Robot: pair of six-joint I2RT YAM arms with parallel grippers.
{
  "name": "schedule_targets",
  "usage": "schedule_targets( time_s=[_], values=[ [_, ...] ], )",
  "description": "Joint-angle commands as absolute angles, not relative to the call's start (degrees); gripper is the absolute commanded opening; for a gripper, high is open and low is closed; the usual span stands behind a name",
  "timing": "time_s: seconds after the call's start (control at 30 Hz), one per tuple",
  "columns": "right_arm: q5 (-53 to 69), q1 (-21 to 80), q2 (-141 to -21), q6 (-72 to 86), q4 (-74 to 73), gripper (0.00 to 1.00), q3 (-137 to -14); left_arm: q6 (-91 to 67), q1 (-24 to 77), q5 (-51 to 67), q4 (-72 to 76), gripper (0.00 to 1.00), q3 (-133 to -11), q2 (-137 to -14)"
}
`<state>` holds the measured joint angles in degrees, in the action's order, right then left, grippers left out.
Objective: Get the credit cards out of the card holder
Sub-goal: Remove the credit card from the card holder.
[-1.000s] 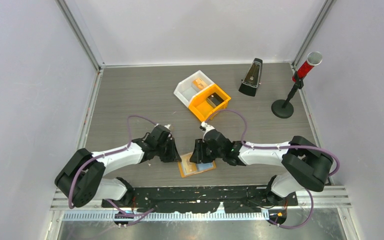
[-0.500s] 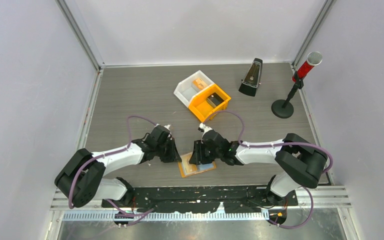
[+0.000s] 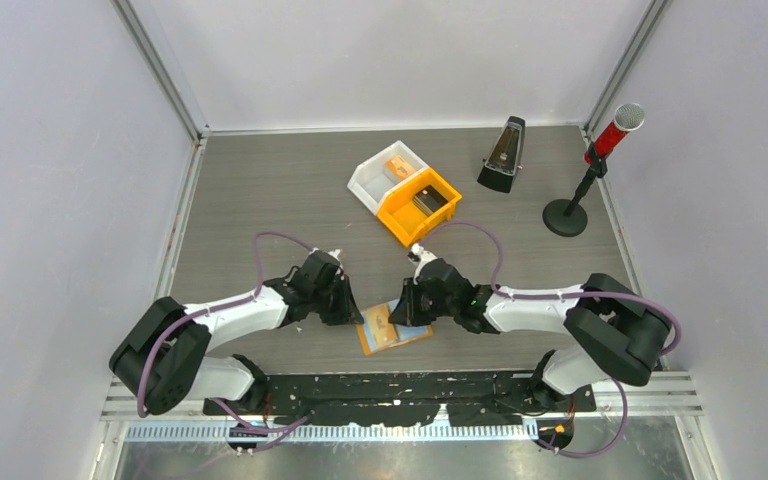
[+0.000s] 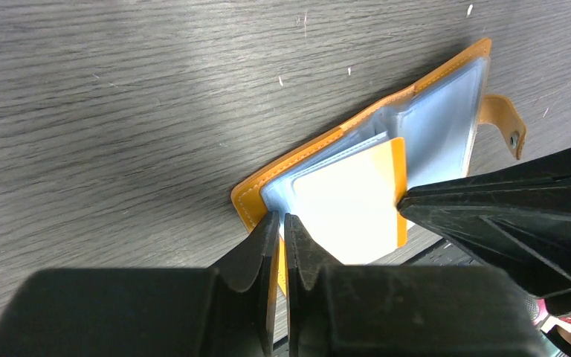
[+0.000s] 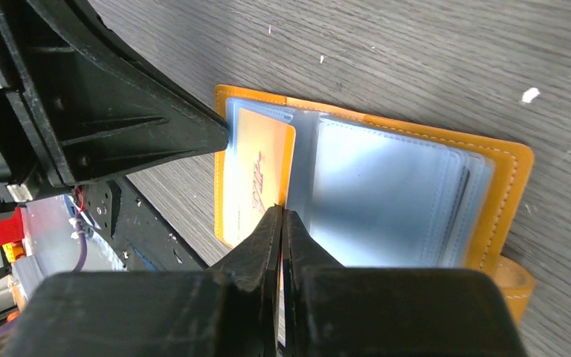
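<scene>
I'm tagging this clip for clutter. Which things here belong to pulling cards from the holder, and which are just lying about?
In the job: card holder, credit card, left gripper, right gripper.
Lying about: orange bin, white bin, metronome, microphone on its stand.

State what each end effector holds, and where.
The left end effector pinches the card holder at its orange edge; the right end effector pinches the card by one long edge.
</scene>
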<state>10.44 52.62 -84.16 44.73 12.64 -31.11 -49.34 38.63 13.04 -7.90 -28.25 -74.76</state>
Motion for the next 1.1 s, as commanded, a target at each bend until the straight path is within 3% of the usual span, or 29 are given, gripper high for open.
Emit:
schedule_targets(
  time_s=[0.0, 0.63, 0.77, 0.9, 1.07],
  values=[
    [12.5, 51.3, -80.5, 43.7, 17.4, 0.05, -28.9, -49.2, 38.9, 11.3, -8.1, 0.09, -26.8, -74.8],
    [12.8, 47.5, -72.1, 40.9, 9.8, 0.05, -28.1, -48.5, 38.9, 14.8, -10.3, 0.14, -30.2, -71.1],
    [11.3, 47.0, -69.4, 41.0, 7.5, 0.05, -28.1, -48.6, 38.8, 15.5, -11.7, 0.23, -31.9, -66.4],
    [11.8, 45.8, -66.9, 43.5, 9.4, 0.05, -26.1, -49.2, 38.8, 16.2, -12.7, 0.40, -32.9, -61.8],
    [11.2, 45.6, -62.2, 45.7, 9.0, 0.05, -25.8, -50.7, 38.9, 17.6, -11.1, 0.51, -32.4, -57.0]
  ],
)
